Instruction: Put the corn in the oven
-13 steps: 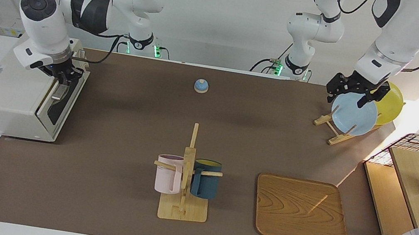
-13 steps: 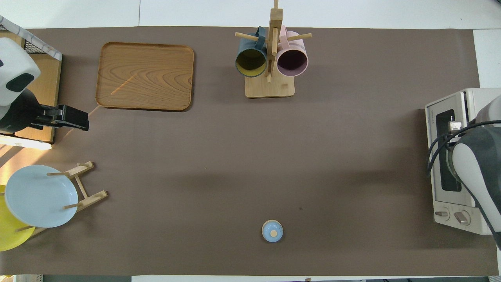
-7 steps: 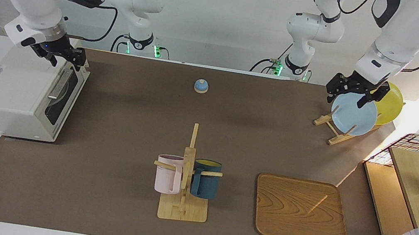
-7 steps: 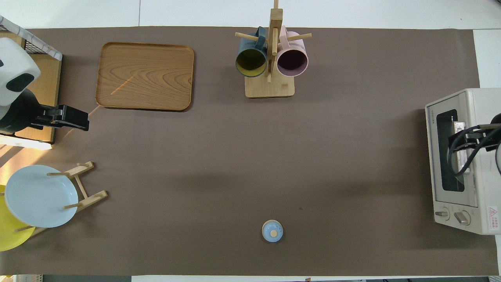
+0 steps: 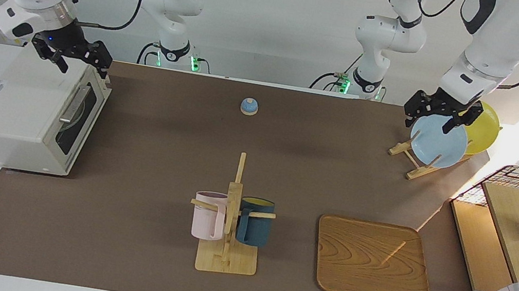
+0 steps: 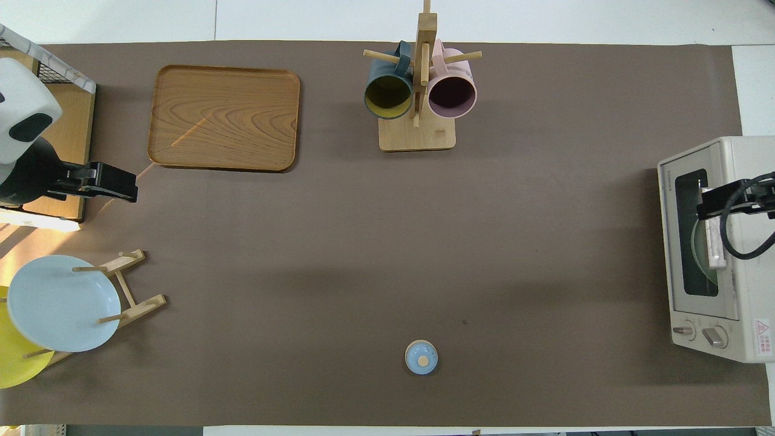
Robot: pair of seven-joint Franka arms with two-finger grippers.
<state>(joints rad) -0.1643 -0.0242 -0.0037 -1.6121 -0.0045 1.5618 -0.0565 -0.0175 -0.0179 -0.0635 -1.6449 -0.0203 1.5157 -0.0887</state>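
The off-white oven (image 5: 25, 113) stands at the right arm's end of the table with its dark glass door shut; it also shows in the overhead view (image 6: 708, 254). No corn shows in either view. My right gripper (image 5: 70, 56) hangs open and empty in the air over the oven's top edge above the door, and it also shows in the overhead view (image 6: 717, 203). My left gripper (image 5: 438, 116) is open and empty in the air between the plate rack and the wooden tray, and waits there; in the overhead view (image 6: 115, 184) it shows beside the basket box.
A mug rack (image 5: 230, 224) with a pink and a dark blue mug stands mid-table. A wooden tray (image 5: 373, 261) lies beside it. A plate rack holds a light blue plate (image 5: 438, 141) and a yellow plate (image 5: 483, 128). A wire-and-wood basket box (image 5: 516, 233) and a small blue knob (image 5: 249, 106) are also there.
My right gripper has lifted from the oven door's handle to the air above the oven's top. The left arm has not moved.
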